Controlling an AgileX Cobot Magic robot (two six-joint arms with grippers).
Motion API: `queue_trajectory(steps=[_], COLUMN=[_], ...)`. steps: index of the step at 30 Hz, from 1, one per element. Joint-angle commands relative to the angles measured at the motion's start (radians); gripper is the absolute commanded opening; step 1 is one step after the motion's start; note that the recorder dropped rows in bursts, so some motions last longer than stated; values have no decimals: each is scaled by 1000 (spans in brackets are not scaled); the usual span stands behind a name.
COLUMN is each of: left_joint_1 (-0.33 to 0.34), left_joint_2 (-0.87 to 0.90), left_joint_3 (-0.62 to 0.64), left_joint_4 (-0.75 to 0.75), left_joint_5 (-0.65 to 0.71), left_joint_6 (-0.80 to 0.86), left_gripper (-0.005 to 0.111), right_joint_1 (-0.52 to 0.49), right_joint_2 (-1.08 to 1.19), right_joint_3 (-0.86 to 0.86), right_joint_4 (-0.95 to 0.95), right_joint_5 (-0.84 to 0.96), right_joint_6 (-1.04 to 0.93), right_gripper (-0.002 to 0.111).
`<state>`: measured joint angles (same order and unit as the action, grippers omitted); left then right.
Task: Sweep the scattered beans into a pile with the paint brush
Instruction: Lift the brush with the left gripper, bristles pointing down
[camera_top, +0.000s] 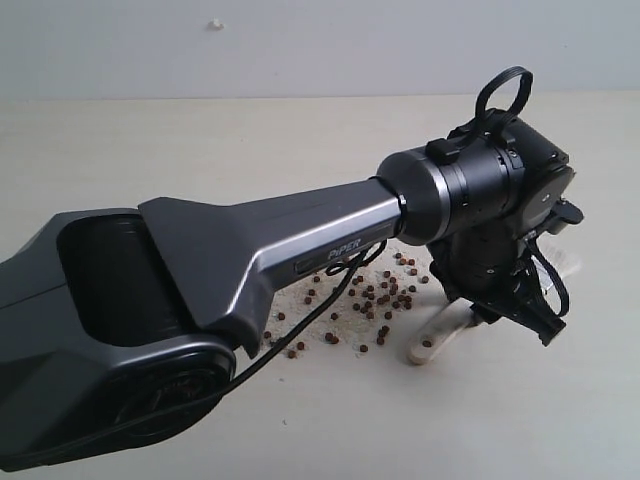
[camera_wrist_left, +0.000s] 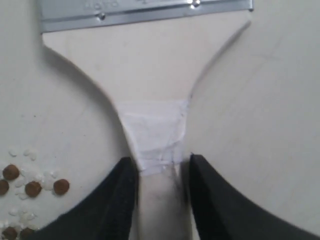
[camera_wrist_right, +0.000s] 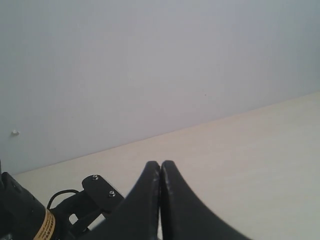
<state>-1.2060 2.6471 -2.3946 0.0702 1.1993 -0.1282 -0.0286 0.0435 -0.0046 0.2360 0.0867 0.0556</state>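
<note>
On the table (camera_top: 150, 150), just right of the scattered beans (camera_top: 385, 295), the paint brush (camera_wrist_left: 150, 65) lies flat. In the exterior view its long axis runs diagonally, holed handle end toward the lower left, bristles toward the upper right. The left gripper (camera_wrist_left: 162, 172) is closing on the handle just below the taped neck from both sides. The right gripper (camera_wrist_right: 160, 167) has its fingers pressed together, holding nothing.
</note>
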Motion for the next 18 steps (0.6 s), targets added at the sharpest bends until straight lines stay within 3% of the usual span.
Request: queue_trajectory(steps=[1, 13, 18], left_joint_1=[-2, -2, -2], left_joint_2=[-19, -32, -32], left_joint_3=[10, 88, 98], left_joint_4=[-19, -35, -24], left_joint_5=[22, 22, 22], left_joint_6=[24, 46, 46], left_gripper=[46, 49, 35], right_joint_1=[-6, -6, -6], right_joint_2=[4, 4, 4], right_joint_3=[5, 5, 5], right_joint_4=[-1, -1, -1], right_joint_5=[-3, -3, -3], right_joint_6=[-1, -1, -1], right_gripper=[0, 0, 0])
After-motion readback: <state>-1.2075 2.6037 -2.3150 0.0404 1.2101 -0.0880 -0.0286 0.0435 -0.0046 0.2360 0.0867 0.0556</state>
